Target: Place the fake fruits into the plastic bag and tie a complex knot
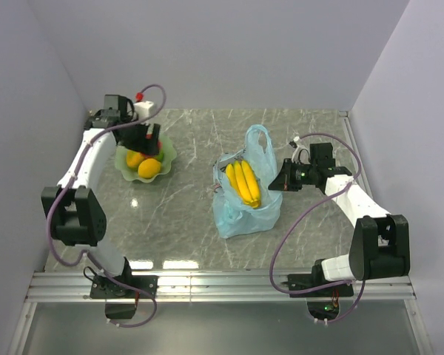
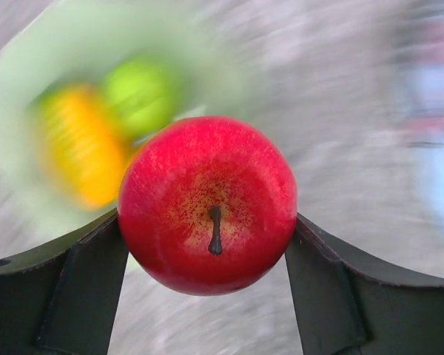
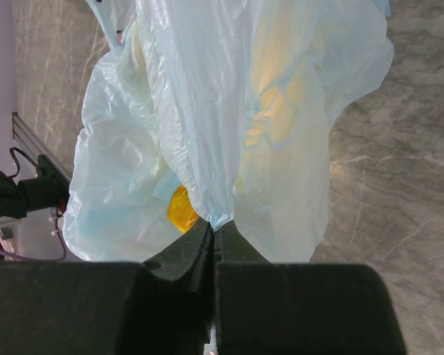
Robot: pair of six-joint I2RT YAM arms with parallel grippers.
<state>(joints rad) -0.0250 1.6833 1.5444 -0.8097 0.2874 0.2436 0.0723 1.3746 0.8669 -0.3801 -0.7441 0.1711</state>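
A: Right, left side first. State of the left jaws?
B: Set wide, closed around the red apple [image 2: 207, 203]. Both dark fingers [image 2: 81, 296] touch its sides. The stem end faces the wrist camera. The apple is sharp and everything behind it is smeared.
A: Position?
B: From overhead, the left arm [image 1: 96, 151] reaches to the pale green dish [image 1: 123, 164] at the far left of the tabletop [image 1: 185, 214], and the jaws sit over the dish. The apple is clear of the dish.
A: Dish contents?
B: Orange-yellow fruit [image 1: 149, 168], showing as two rounded lumps from above. That is two pieces. A small green fruit [image 2: 140, 92] lies beside them, badly blurred.
A: Right jaws?
B: Pinched fully together on a fold of the light-blue plastic bag [image 1: 240, 218], at the bag's right side.
A: The bag itself?
B: It sits middle-right on the tabletop, well apart from the dish, with its mouth upward. One handle loop [image 1: 260, 137] points toward the far wall. The banana bunch [image 1: 244, 183] lies inside, and yellow shows through the film in the right wrist view.
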